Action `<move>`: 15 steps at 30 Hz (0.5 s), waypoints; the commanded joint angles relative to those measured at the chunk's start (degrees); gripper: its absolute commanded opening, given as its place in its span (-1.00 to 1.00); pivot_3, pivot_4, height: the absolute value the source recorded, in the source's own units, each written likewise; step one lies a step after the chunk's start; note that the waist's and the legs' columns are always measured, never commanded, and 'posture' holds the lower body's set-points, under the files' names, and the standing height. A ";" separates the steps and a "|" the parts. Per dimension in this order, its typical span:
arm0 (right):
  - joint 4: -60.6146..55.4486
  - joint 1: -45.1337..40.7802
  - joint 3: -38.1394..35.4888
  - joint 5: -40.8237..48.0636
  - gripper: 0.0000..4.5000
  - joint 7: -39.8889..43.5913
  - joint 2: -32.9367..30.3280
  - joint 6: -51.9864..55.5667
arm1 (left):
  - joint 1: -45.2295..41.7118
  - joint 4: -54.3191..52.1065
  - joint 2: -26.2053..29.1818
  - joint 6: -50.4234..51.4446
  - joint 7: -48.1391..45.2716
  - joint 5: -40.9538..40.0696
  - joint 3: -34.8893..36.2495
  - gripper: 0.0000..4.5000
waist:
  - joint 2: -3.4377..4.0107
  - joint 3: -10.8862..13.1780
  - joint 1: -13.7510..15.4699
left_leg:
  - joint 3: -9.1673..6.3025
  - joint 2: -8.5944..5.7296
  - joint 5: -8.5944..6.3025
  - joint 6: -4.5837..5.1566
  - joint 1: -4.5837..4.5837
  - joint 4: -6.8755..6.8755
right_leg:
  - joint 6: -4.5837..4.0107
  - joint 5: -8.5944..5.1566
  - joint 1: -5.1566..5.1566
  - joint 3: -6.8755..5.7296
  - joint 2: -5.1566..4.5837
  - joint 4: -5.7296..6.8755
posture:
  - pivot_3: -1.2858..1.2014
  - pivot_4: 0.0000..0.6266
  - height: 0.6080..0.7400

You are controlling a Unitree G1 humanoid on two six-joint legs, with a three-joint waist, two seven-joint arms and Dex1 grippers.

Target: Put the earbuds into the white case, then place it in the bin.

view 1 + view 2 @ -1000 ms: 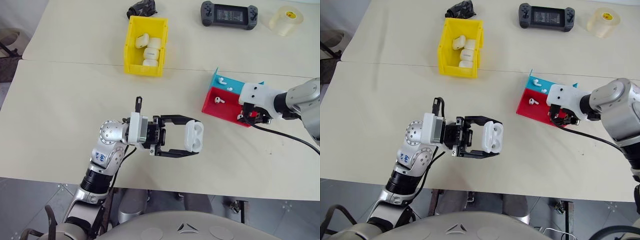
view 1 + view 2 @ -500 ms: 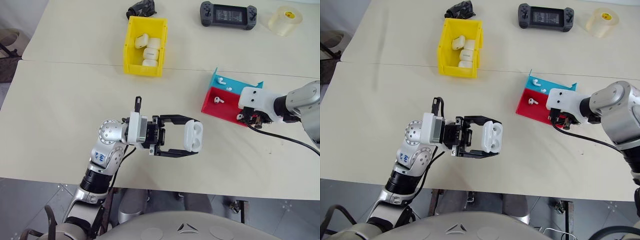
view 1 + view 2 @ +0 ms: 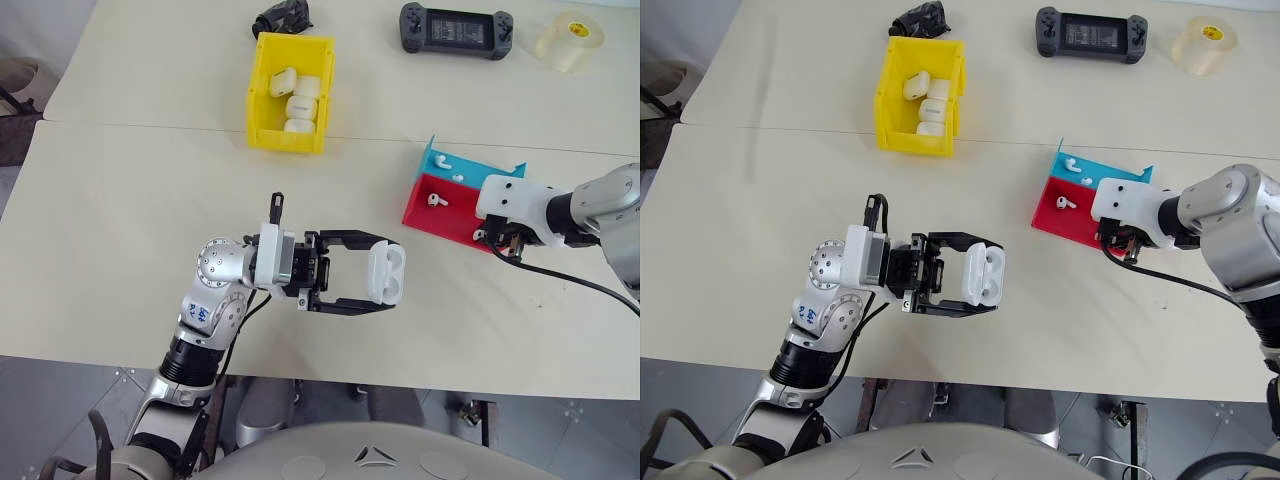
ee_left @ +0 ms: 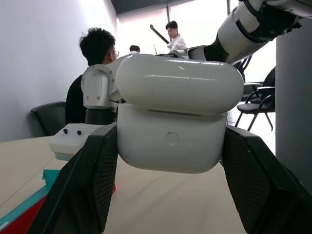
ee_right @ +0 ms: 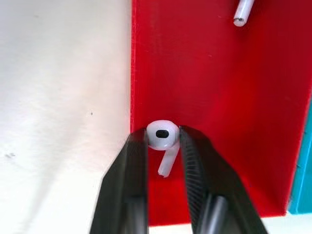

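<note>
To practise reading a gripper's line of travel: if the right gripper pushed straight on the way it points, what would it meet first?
Probably the floor of the red tray: the right gripper, pinching an earbud, points down into it, though the depth is unclear.

the right pincer (image 5: 162,141) is the one thing that differs: a second ago its white wrist block sat higher over the red tray (image 3: 455,210) with the cable looping down beside it, and now it sits a little lower and further toward the tray's outer corner. its fingers (image 5: 132,161), wider before, now press from both sides on the head of an earbud (image 5: 162,138) over the red floor, stem hanging between them.
</note>
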 commanded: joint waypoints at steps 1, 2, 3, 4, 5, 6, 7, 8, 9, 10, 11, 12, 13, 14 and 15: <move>-0.49 0.82 -0.50 -0.37 -0.72 0.00 0.53 0.36 | -0.55 -1.06 -0.27 -0.44 0.44 -0.95 0.50 0.28 | 0.00 0.00 0.00 | 0.00 0.00 0.00 0.00 0.00 0.00 | 0.00 0.00 0.00 0.00 0.00 0.00 | 0.03 -0.52 1.00; -0.57 0.69 -0.74 -0.16 -0.72 0.02 0.59 0.40 | -0.52 -0.97 -0.33 -0.59 0.49 -0.90 0.55 0.28 | 0.00 0.00 0.00 | 0.00 0.00 0.00 0.00 0.00 0.00 | 0.00 0.00 0.00 0.00 0.00 0.00 | 0.03 -0.52 1.00; -0.76 0.60 -1.18 0.24 -0.72 0.13 0.59 0.24 | -0.42 -0.81 -0.30 -0.54 0.52 -0.92 0.63 0.28 | 0.00 0.00 0.00 | 0.00 0.00 0.00 0.00 0.00 0.00 | 0.00 0.00 0.00 0.00 0.00 0.00 | 0.03 -0.52 1.00; -1.03 0.51 -1.99 0.89 -0.72 0.07 0.73 0.22 | -0.30 -0.57 -0.22 -0.57 0.46 -0.89 0.70 0.28 | 0.00 0.00 0.00 | 0.00 0.00 0.00 0.00 0.00 0.00 | 0.00 0.00 0.00 0.00 0.00 0.00 | 0.03 -0.52 1.00; -1.41 0.57 -3.05 1.94 -0.72 0.26 0.90 -0.04 | -0.14 -0.26 -0.17 -0.92 0.30 -0.80 0.82 0.28 | 0.00 0.00 0.00 | 0.00 0.00 0.00 0.00 0.00 0.00 | 0.00 0.00 0.00 0.00 0.00 0.00 | 0.03 -0.52 1.00; -1.81 0.66 -3.73 2.64 -0.72 0.36 1.05 -0.11 | 0.03 -0.11 -0.08 -1.19 0.11 -0.78 0.97 0.28 | 0.00 0.00 0.00 | 0.00 0.00 0.00 0.00 0.00 0.00 | 0.00 0.00 0.00 0.00 0.00 0.00 | 0.03 -0.52 1.00; -2.40 0.92 -4.47 3.61 -0.72 0.78 1.11 -0.44 | 0.23 -0.01 -0.23 -1.51 -0.58 -1.54 1.24 0.28 | 0.00 0.00 0.03 | 0.00 0.00 0.00 0.00 0.00 0.00 | 0.00 0.00 -0.01 0.00 0.00 0.00 | 0.03 -0.52 1.00; -3.15 1.50 -6.02 4.88 -0.72 0.63 1.42 -0.72 | 0.29 0.18 0.11 -1.30 -0.99 -1.71 1.42 0.28 | 0.01 0.00 0.06 | 0.00 0.00 0.00 0.00 -0.01 0.00 | 0.00 0.00 -0.01 -0.01 0.00 0.00 | 0.03 -0.52 1.00; -3.74 2.27 -7.81 6.47 -0.72 0.67 1.69 -1.66 | 0.16 0.29 0.58 -0.37 -1.63 -2.10 1.34 0.28 | 0.00 0.00 0.07 | 0.00 0.00 0.00 0.00 -0.01 -0.01 | 0.00 0.00 -0.02 0.00 0.00 0.00 | 0.03 -0.52 1.00; -4.42 3.20 -9.45 7.81 -0.72 0.66 1.64 -2.10 | -0.03 0.57 0.87 0.03 -2.08 -2.20 1.35 0.28 | 0.00 0.00 0.08 | -0.02 0.00 0.00 0.00 -0.02 -0.01 | 0.00 0.00 -0.02 -0.02 0.00 -0.01 | 0.03 -0.52 1.00; -5.35 3.88 -10.40 8.62 -0.72 0.46 1.69 -1.96 | 0.06 0.60 1.31 0.24 -2.52 -2.40 1.56 0.28 | 0.00 0.00 0.08 | -0.01 -0.01 0.00 0.00 -0.02 -0.01 | 0.00 0.00 -0.02 -0.01 0.00 -0.01 | 0.03 -0.52 1.00; -5.50 5.14 -12.30 9.54 -0.72 -0.15 2.04 -3.78 | -0.05 1.00 1.39 0.32 -3.15 -2.77 1.64 0.28 | 0.00 0.00 0.08 | -0.01 -0.01 0.00 0.00 -0.02 -0.01 | 0.00 0.00 -0.02 -0.01 -0.01 0.00 | 0.03 -0.52 1.00; -5.72 7.31 -15.40 11.36 -0.72 -0.28 3.05 -8.47 | -0.26 1.72 1.35 0.02 -3.81 -3.04 1.85 0.28 | 0.00 0.00 0.10 | -0.02 -0.01 0.00 0.00 -0.02 -0.01 | 0.00 0.00 -0.02 -0.02 0.00 -0.01 | 0.03 -0.52 1.00; -6.49 9.76 -18.70 13.31 -0.72 -0.68 4.33 -12.10 | -0.45 2.31 1.24 0.30 -4.71 -4.09 2.30 0.28 | -0.01 0.01 0.18 | -0.03 -0.01 0.00 0.00 -0.02 -0.02 | 0.00 0.00 -0.01 -0.02 0.00 -0.01 | 0.03 -0.52 1.00; -7.55 11.56 -20.88 14.64 -0.72 -1.12 5.33 -14.26 | -0.37 2.54 1.39 0.56 -5.54 -5.06 2.86 0.28 | -0.02 0.02 0.25 | -0.05 0.00 0.00 0.00 -0.02 -0.02 | 0.00 0.00 0.01 -0.05 0.00 -0.01 | 0.03 -0.52 1.00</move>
